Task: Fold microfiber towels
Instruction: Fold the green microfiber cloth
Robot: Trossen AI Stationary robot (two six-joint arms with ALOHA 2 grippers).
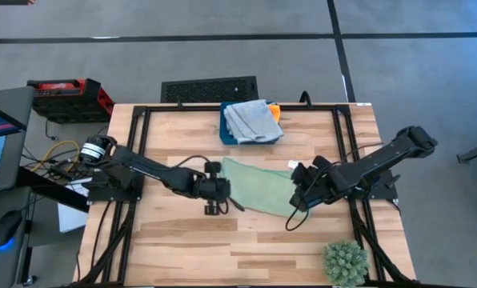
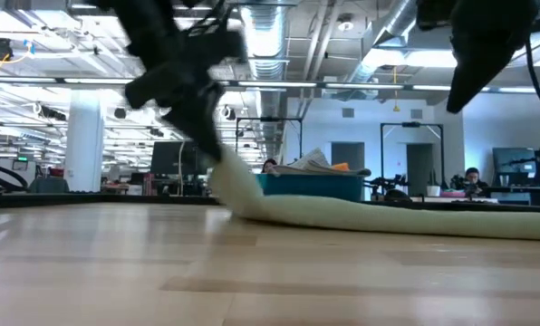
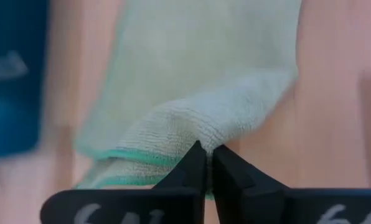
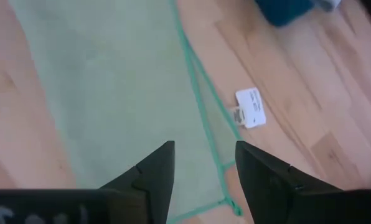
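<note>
**With one edge pinched, the green towel is being folded over by the left gripper alone**

While the light green microfiber towel (image 1: pixel 258 186) lies spread at the middle of the table (image 1: pixel 182 248), the left gripper (image 1: pixel 215 202) has its fingers shut tight on the towel's left edge, which puckers up between the fingertips in the left wrist view. Over the opposite edge hangs the right gripper (image 4: pixel 200 163), jaws wide and holding nothing, with the hemmed corner and its white care tag (image 4: pixel 251 107) just beyond them. I judge the fold is only starting. Next, the left gripper should carry its edge over toward that hem and let go, while the right gripper stays near its place. At the far edge, the dark teal box (image 1: pixel 232 132) carries pale blue-grey towels (image 1: pixel 253 120) with an orange one (image 1: pixel 275 111) peeking out.
</note>
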